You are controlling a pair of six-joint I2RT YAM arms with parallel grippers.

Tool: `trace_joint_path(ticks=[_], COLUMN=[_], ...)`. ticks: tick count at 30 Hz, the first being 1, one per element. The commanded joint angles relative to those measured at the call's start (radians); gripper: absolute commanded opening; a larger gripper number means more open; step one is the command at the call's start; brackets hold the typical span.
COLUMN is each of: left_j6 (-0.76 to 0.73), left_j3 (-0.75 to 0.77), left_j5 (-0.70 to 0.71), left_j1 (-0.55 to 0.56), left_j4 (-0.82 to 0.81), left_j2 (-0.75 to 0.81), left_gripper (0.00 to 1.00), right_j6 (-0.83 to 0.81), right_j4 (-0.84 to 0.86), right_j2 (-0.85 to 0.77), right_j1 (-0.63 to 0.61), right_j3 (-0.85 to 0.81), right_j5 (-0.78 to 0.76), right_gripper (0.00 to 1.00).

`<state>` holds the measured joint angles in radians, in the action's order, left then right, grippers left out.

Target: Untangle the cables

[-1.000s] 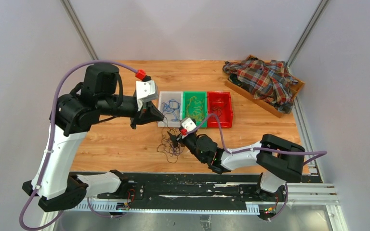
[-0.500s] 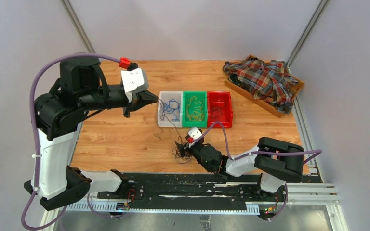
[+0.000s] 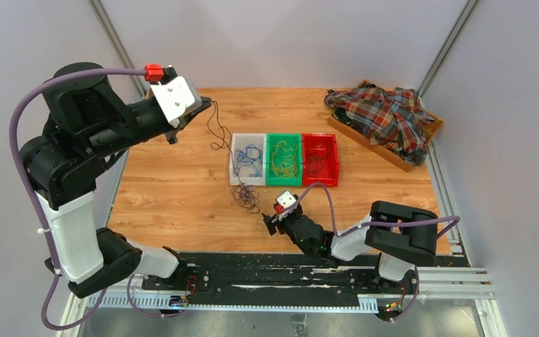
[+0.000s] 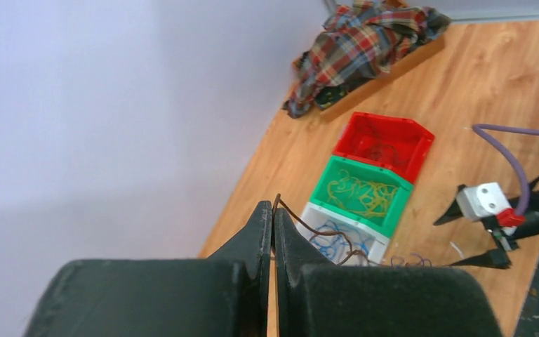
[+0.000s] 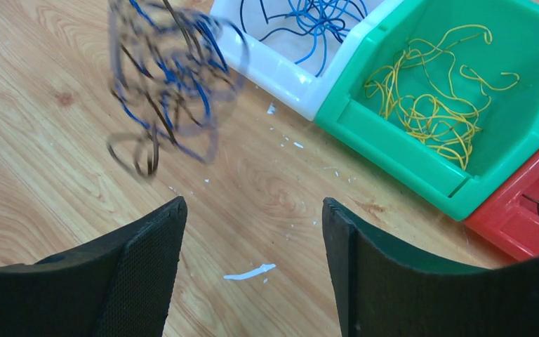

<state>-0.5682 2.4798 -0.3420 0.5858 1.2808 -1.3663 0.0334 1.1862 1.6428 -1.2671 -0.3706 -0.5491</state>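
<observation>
The cables [image 3: 245,197] are a small clump of blue and dark loops just in front of the white bin; in the right wrist view the clump [image 5: 165,105] is blurred, so I cannot tell if it touches the table. My left gripper [image 3: 207,105] is raised high at the back left. It is shut [image 4: 274,208] on one dark brown wire [image 3: 219,139] that runs down to the clump. My right gripper [image 3: 269,226] is low near the table's front edge, to the right of the clump. It is open and empty [image 5: 254,203].
Three bins stand in a row: white [image 3: 238,145] with blue wires, green [image 3: 283,138] with yellow wires, red [image 3: 336,159] with dark wires. A plaid shirt [image 3: 386,118] lies on a wooden tray at the back right. A white scrap [image 5: 249,272] lies between the right fingers.
My left gripper rose up and back to the left with the brown wire, drawing the clump toward the bins. My right gripper came down and drew back toward the near edge.
</observation>
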Motion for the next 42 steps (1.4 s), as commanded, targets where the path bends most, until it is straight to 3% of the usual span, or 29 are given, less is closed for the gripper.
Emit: trace_joint_path(ticks=[1,6,10,16,23,29,42], left_j6=[-0.037,-0.041,-0.046,-0.042,-0.029,-0.017,0.007], left_j3=[0.031,0.001,-0.096,-0.171,-0.18,-0.165,-0.008], left_j5=[0.074,0.053,0.03,-0.01,-0.046,-0.068,-0.068], left_j1=[0.008,0.008,0.008,0.008,0.008,0.008,0.008], left_j4=[-0.08,-0.084,-0.082,-0.08,-0.08,-0.08,-0.085], left_j2=[0.01,0.033,0.072,0.112,0.131,0.137,0.077], left_gripper=[0.0,0.0,0.0,0.0,0.0,0.0,0.0], right_j6=[0.022,0.038,-0.002,-0.129,-0.163,-0.089,0.048], right_j4=[0.042,0.068,-0.022,-0.261,-0.442,-0.477,-0.298], right_j2=[0.023,0.013,-0.137,-0.289,-0.223,-0.133,0.038], right_j1=[-0.017,-0.017,-0.017,-0.017,0.06,0.139,0.167], right_j3=[0.027,0.048,0.007,-0.24,-0.525,-0.592,-0.437], right_j5=[-0.045,-0.036,0.03,0.277,0.497,0.558,0.593], right_gripper=[0.69,0.67,0.78,0.85,0.85,0.7,0.46])
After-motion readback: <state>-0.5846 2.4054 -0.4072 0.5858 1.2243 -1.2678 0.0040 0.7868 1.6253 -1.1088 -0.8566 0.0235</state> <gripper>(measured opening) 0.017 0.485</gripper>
